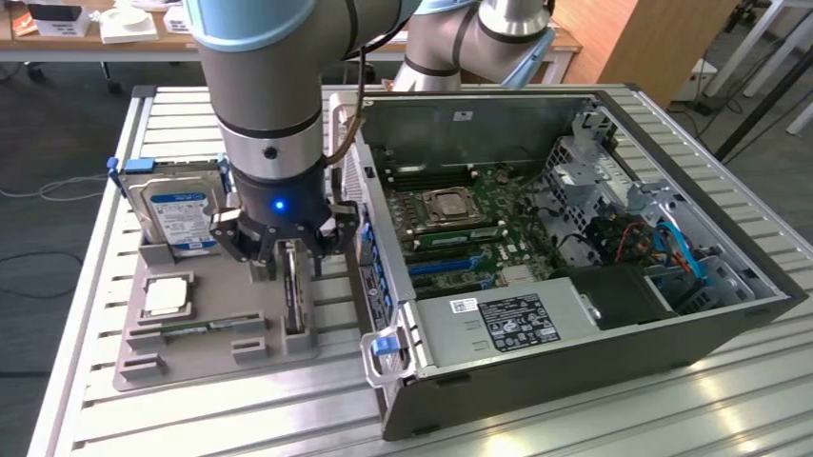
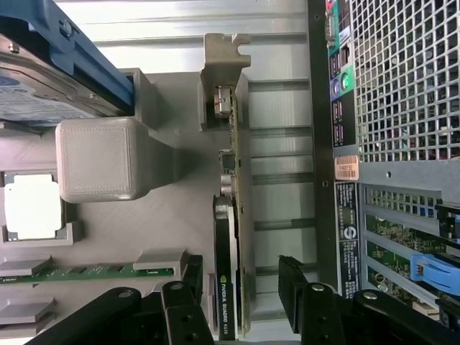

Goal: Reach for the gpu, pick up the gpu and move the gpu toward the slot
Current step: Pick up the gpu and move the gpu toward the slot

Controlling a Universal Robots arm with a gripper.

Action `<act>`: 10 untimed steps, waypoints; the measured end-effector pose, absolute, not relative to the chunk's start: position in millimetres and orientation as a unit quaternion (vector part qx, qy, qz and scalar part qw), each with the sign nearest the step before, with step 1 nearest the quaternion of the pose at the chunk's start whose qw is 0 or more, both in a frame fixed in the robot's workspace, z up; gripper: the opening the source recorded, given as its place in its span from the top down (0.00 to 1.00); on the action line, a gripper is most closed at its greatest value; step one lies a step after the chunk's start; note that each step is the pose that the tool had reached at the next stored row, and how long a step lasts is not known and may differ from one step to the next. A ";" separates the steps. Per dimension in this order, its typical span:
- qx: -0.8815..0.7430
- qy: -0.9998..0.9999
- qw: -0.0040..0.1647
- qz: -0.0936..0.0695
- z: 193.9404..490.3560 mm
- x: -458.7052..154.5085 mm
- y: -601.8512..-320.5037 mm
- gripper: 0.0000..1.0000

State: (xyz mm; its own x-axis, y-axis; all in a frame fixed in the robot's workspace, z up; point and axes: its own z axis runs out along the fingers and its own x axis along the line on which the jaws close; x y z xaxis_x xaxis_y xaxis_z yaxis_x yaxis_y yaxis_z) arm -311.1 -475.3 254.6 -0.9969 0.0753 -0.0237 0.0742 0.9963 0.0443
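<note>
Slatted metal table (image 1: 190, 419), grey tray (image 1: 204, 357) beside the open case (image 1: 572, 371): the gripper (image 2: 241, 266) hangs spread astride the gpu (image 2: 228, 237), upright along the tray's case-side edge, so the reach looks nearly complete, calling for a square, centred pinch.

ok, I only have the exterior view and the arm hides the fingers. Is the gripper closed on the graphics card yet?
Observer: No. The wrist view shows the gripper open, one finger either side of the graphics card.
Operator: Centred on it?
Observer: No. The finger on the computer case side stands well clear; the other sits much closer.
Operator: Right card?
Observer: Its label reads NVIDIA Quadro.
</note>
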 end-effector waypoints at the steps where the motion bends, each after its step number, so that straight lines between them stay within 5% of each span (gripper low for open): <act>1: 0.037 0.999 0.013 0.022 254.6 -311.2 -475.3 0.45; 10: 0.037 0.999 0.013 0.023 251.5 -312.9 -474.9 0.45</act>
State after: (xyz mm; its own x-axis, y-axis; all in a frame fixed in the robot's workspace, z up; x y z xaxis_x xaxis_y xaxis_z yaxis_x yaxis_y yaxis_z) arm -312.9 -474.9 251.5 -0.9969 0.0753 -0.0246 0.0741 0.9962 0.0461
